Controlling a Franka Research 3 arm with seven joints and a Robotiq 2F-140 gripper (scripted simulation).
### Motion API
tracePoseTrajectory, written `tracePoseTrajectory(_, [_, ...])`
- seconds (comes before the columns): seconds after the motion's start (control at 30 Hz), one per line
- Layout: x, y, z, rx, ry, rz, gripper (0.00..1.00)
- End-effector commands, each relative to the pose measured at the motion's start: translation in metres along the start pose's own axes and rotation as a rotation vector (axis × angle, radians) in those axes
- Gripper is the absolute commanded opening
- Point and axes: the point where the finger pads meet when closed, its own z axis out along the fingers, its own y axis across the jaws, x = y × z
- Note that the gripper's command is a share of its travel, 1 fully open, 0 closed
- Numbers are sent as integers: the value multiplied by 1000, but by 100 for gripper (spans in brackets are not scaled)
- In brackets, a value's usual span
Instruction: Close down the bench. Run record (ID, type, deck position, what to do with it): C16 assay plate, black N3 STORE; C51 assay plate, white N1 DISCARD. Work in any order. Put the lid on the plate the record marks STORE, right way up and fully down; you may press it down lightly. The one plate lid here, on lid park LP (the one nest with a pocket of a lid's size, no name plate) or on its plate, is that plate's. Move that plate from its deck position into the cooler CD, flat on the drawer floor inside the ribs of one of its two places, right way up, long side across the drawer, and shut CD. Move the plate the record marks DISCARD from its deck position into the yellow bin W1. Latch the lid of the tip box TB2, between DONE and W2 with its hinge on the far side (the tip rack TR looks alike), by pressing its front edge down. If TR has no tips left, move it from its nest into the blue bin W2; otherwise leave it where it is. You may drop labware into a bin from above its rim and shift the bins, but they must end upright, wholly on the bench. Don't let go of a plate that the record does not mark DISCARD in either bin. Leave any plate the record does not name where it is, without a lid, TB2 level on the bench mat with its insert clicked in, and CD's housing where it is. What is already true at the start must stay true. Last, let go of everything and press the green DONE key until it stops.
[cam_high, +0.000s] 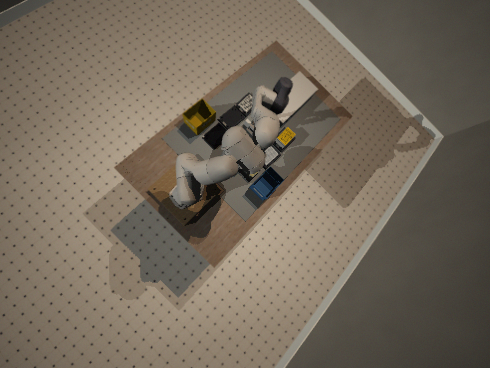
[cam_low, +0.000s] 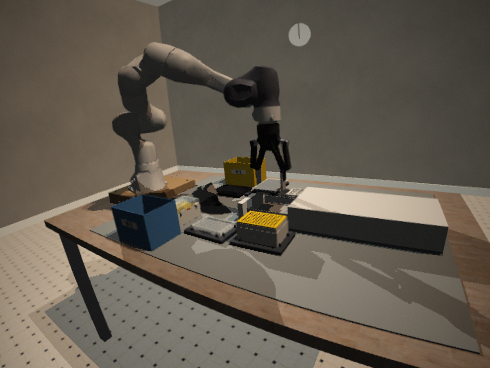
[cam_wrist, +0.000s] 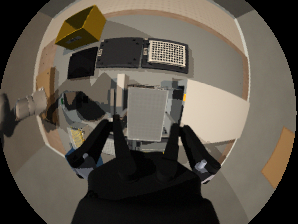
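Note:
My gripper (cam_low: 270, 172) is shut on a flat grey plate lid (cam_low: 272, 185) and holds it level, low over the nests at the middle of the deck. In the wrist view the lid (cam_wrist: 145, 112) sits between the two fingers and hides what lies right under it. Beyond it in that view lie an empty black nest (cam_wrist: 121, 52) and a white plate (cam_wrist: 166, 52) side by side. The yellow bin W1 (cam_low: 242, 171) stands behind the gripper. The long white cooler CD (cam_low: 370, 217) lies to the right, shut.
A tip rack with yellow tips (cam_low: 261, 227) and a clear plate (cam_low: 212, 227) sit at the front of the deck. The blue bin W2 (cam_low: 145, 220) stands at the front left, with a tip box (cam_low: 187, 207) behind it. My arm's base (cam_low: 147, 175) is at the far left.

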Motion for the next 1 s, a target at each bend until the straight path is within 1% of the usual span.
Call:
tracePoseTrajectory(0.0, [1,2,5,-5,0,5,0])
tracePoseTrajectory(0.97, [2,2,39,-5,0,5,0])
